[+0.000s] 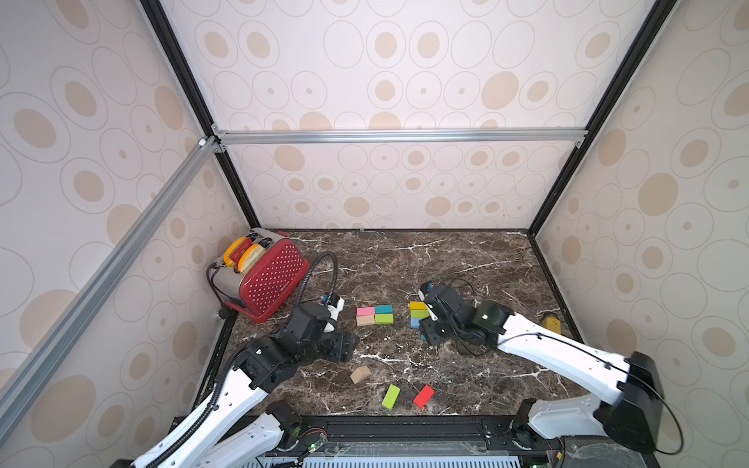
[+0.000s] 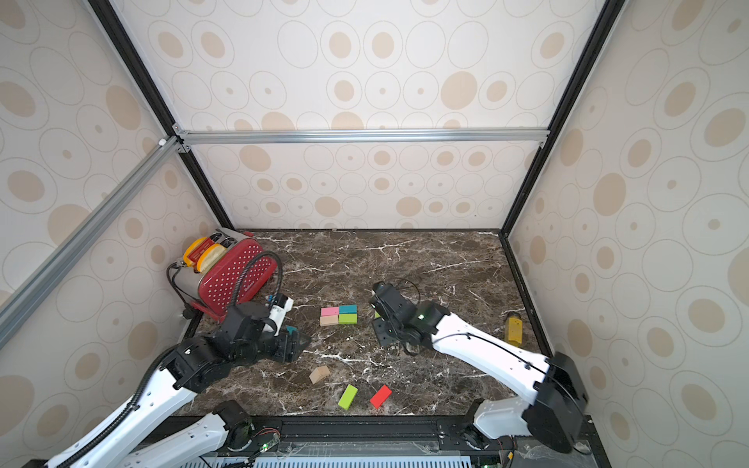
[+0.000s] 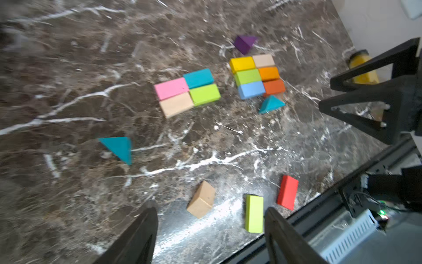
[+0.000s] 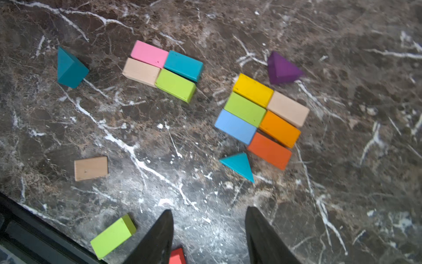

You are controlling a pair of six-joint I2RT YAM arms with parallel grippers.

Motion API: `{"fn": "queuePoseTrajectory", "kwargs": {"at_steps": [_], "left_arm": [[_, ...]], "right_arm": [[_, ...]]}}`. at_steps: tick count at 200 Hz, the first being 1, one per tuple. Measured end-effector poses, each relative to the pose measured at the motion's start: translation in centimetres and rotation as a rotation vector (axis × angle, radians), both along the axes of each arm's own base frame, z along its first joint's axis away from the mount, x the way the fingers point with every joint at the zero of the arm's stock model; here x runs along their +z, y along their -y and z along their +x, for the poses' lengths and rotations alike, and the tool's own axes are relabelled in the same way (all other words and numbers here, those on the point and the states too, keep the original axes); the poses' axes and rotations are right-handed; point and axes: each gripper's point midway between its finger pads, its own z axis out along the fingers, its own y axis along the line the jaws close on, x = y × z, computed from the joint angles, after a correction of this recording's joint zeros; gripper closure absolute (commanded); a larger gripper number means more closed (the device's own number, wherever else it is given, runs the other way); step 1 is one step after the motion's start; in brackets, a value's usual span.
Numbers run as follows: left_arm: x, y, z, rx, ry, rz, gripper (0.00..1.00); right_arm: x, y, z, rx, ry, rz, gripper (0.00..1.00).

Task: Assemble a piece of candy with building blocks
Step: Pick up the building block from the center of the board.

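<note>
Both grippers hung empty, jaws apart: the left gripper (image 3: pixel 210 230) at lower centre, the right gripper (image 4: pixel 209 233) below the six-brick block (image 4: pixel 262 118).

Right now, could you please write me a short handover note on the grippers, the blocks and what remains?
Left gripper: open, empty, above the table near the loose tan brick.
Right gripper: open, empty, above bare table near the six-brick block.
Done: six bricks packed two by three; a four-brick block packed two by two, apart from it.
Wedges: purple wedge beside the yellow end of the six, small teal wedge beside the blue end, neither clearly flush. Large teal wedge lies apart.
Loose at the front: tan brick, green brick, red brick.
Left: seat the wedges, place the loose pieces.
</note>
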Motion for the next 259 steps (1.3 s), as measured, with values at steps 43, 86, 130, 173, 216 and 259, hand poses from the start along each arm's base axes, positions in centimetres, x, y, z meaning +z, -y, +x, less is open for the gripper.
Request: {"fn": "queuePoseTrajectory", "kwargs": {"at_steps": [43, 86, 130, 173, 216, 259], "left_arm": [[-7.2, 6.1, -5.4, -0.229, -0.093, 0.146, 0.26], [-11.9, 9.6, -7.8, -0.293, -0.139, 0.226, 0.32], [-14.5, 10.5, -7.9, -0.289, -0.166, 0.27, 0.4], [-16.2, 10.3, -8.5, -0.297, -0.191, 0.323, 0.49], [-16.9, 10.0, -8.4, -0.283, -0.196, 0.353, 0.7], [-16.6, 9.4, -7.4, -0.236, -0.157, 0.392, 0.8]], "right_arm": [[-4.4, 5.8, -2.5, -0.089, -0.035, -0.101, 0.45], [-5.8, 8.0, -2.4, -0.149, -0.028, -0.115, 0.44], [-6.4, 8.3, -2.3, -0.16, -0.029, -0.114, 0.44], [-6.3, 8.1, -2.1, -0.162, -0.021, -0.102, 0.44], [-6.5, 8.0, -2.1, -0.161, -0.024, -0.099, 0.44], [-6.9, 7.6, -2.1, -0.153, -0.037, -0.095, 0.44]]}}
